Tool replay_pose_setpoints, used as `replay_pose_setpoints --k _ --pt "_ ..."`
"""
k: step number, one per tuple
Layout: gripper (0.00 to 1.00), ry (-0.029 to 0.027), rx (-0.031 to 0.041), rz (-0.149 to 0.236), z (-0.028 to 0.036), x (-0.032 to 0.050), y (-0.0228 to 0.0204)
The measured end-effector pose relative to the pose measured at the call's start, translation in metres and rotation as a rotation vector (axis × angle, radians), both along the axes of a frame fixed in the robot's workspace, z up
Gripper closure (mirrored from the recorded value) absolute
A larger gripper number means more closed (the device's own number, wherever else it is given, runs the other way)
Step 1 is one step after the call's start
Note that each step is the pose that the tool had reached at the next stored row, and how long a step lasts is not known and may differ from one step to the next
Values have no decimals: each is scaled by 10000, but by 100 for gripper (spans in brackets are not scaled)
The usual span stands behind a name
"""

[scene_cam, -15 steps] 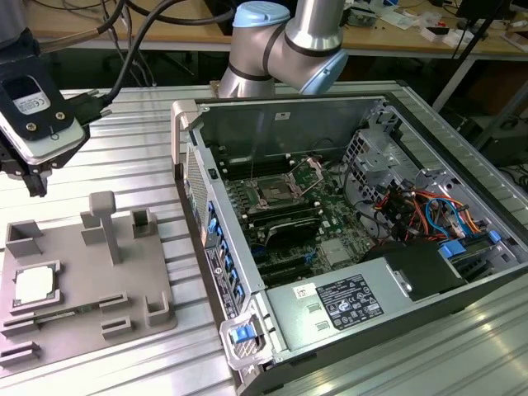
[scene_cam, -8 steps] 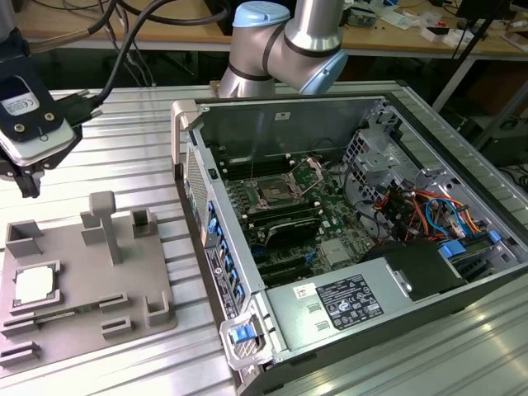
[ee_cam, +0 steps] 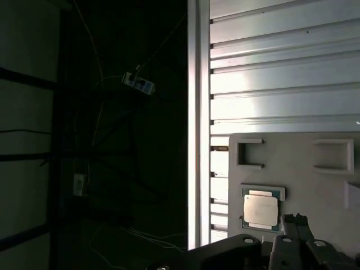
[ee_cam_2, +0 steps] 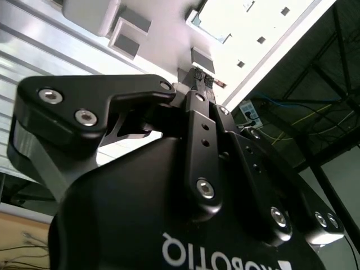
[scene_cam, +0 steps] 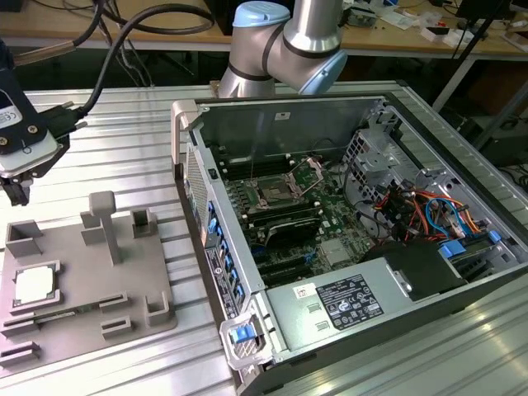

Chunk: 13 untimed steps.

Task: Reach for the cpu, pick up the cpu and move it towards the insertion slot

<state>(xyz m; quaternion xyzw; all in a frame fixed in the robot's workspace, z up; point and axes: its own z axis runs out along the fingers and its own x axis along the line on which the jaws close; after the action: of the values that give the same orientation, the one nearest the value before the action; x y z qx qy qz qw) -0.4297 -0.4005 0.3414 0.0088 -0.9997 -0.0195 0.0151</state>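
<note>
The cpu (scene_cam: 35, 285) is a small silver-white square chip lying flat in a holder on the grey fixture plate (scene_cam: 82, 272), at the exterior view's left. The first wrist view shows the cpu (ee_cam: 261, 210) just beyond the fingertips. My gripper (scene_cam: 15, 194) hangs above the plate's far left corner, off to the side of the chip and clear of it. In the second wrist view the gripper (ee_cam_2: 201, 77) has its two fingertips drawn together with nothing between them. The insertion slot (scene_cam: 272, 195) is a silvery-framed socket on the motherboard inside the open computer case.
The open case (scene_cam: 346, 223) fills the exterior view's right, with cables, drive bays and a power supply (scene_cam: 346, 301). Upright grey blocks (scene_cam: 103, 223) rise from the fixture plate between chip and case. The ribbed metal table (scene_cam: 124, 148) lies under everything; the table edge (ee_cam: 194, 124) drops to dark floor.
</note>
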Motion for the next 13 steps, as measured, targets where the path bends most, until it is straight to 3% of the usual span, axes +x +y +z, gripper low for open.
replay_pose_setpoints --k 9,13 --pt "89 -86 2 0 -25 -280 0" --pt "89 -87 1 2 -28 -301 0"
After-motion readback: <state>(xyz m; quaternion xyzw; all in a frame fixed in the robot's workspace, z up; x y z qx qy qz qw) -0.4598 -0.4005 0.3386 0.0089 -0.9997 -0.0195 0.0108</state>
